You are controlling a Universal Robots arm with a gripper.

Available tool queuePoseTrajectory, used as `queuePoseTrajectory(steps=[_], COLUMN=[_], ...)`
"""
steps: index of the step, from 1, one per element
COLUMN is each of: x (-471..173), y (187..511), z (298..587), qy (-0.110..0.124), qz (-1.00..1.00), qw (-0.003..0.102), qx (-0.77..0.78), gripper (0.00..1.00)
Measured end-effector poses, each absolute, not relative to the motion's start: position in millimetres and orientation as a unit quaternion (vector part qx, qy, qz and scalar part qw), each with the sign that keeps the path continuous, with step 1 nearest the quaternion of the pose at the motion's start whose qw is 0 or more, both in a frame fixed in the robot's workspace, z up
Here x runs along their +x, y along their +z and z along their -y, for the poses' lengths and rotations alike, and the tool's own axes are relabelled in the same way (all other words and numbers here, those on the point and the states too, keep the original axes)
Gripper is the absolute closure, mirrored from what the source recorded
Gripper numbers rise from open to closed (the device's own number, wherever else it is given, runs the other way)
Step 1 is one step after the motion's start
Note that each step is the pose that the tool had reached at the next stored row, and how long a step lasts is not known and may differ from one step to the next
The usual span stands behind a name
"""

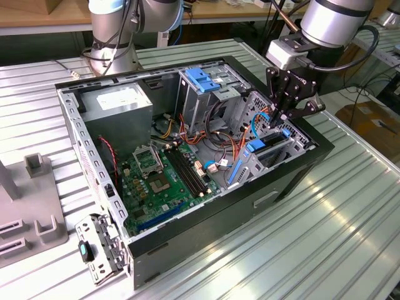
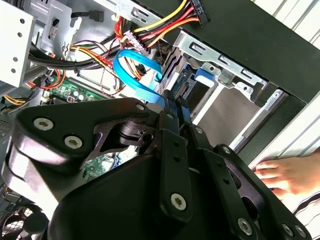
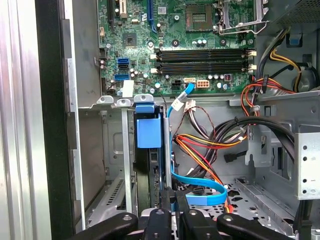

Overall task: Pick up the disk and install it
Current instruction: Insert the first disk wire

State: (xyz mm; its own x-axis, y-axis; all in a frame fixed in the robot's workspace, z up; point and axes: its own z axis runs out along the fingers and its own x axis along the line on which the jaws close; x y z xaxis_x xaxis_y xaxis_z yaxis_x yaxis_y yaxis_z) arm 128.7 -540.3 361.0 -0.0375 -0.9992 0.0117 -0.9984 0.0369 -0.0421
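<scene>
The ribbed metal bench (image 1: 350, 206) carries an open black computer case (image 1: 250, 206) lying on its side. At the end of the case on the exterior view's right is the steel drive cage (image 1: 292, 145). The disk (image 1: 259, 150) stands on edge in that cage, partly down its slot, with its blue rails against the cage walls. In the first wrist view it shows edge-on (image 3: 149, 132).

The step in hand appears to be bringing the blue data cable to the disk. To do it well, I would keep the plug square to the socket so the two line up. I would also press straight into the socket rather than sideways, and keep the other cables out from under it.

The tool (image 1: 282, 117) hangs directly over the cage, fingers drawn nearly together. In both wrist views (image 3: 173, 205) (image 2: 173, 107) they seem to pinch the end of the blue data cable.

The blue data cable (image 3: 200, 192) loops into the fingers. A person's hand (image 2: 290, 175) rests outside the case.
</scene>
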Motion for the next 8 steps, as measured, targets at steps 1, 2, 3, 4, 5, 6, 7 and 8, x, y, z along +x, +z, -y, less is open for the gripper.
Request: queuePoseTrajectory(steps=[1, 2, 3, 4, 5, 6, 7, 8], x=[128.7, 128.7, 128.7, 128.7, 128.7, 128.7, 128.7, 128.7], y=[361.0, 361.0, 361.0, 361.0, 361.0, 361.0, 361.0, 361.0], z=[540.5, 540.7, 540.9, 541.1, 541.6, 542.0, 542.3, 542.8], qy=[-0.019, -0.019, -0.019, -0.019, -0.019, -0.019, -0.019, -0.019], qz=[-0.720, -0.720, -0.720, -0.720, -0.720, -0.720, -0.720, -0.720], qw=[0.010, 0.010, 0.010, 0.010, 0.010, 0.010, 0.010, 0.010], qx=[-0.694, -0.694, -0.694, -0.694, -0.694, -0.694, -0.694, -0.694], gripper=[0.84, 0.84, 0.84, 0.84, 0.84, 0.84, 0.84, 0.84])
